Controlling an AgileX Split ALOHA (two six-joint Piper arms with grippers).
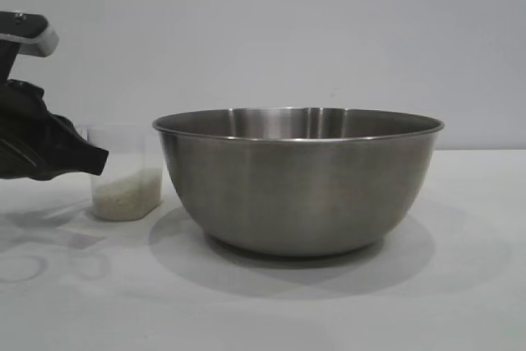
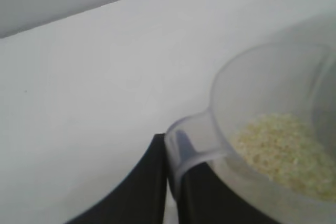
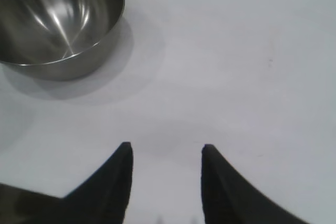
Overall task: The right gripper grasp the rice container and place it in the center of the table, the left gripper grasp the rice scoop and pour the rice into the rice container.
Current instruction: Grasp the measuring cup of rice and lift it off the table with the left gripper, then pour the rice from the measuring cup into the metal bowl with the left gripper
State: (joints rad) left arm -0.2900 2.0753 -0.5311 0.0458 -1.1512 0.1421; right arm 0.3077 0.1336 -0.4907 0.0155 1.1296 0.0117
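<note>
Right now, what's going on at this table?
The left gripper has closed on the loop handle of the rice scoop, which stands upright on the table beside the rice container, with rice in its bottom. The bowl sits mid-table and looks empty. The right gripper hovers open over bare table away from the bowl, holding nothing. No pouring has begun.

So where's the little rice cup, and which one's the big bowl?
rice scoop (image 1: 126, 178): exterior view, on its clear side wall.
rice container (image 1: 297, 191): exterior view, on its brushed steel side.
</note>
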